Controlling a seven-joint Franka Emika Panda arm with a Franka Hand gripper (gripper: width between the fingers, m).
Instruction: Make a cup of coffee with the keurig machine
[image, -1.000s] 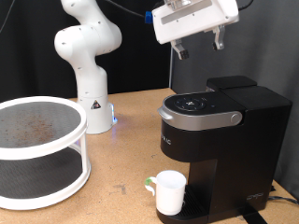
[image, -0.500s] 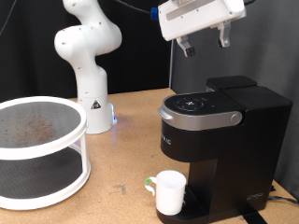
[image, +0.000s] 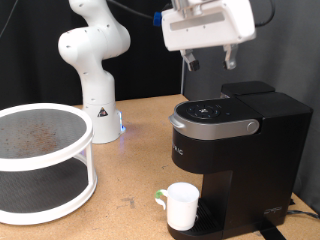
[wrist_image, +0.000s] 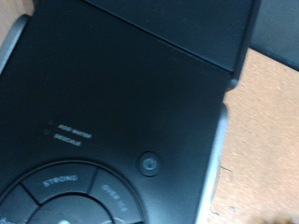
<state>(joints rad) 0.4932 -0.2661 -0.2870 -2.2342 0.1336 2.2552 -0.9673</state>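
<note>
One boxy matte-black plastic keurig machine (image: 232, 158) with a grey-silver lid handle stands near the wooden desk's (image: 130, 150) right front corner. One white round two-tier stand (image: 40, 160) sits at the left edge. One white gripper (image: 210, 58) hangs above the machine, fingers spread, empty. One small glossy white cup (image: 181, 205) sits at the machine's base.

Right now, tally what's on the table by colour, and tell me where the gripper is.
White: 3, the cup, the two-tier stand, the robot arm
Black: 1, the coffee machine
Total: 4
The gripper hangs in the air above the coffee machine's lid, touching nothing; the cup sits on the drip tray.
</note>
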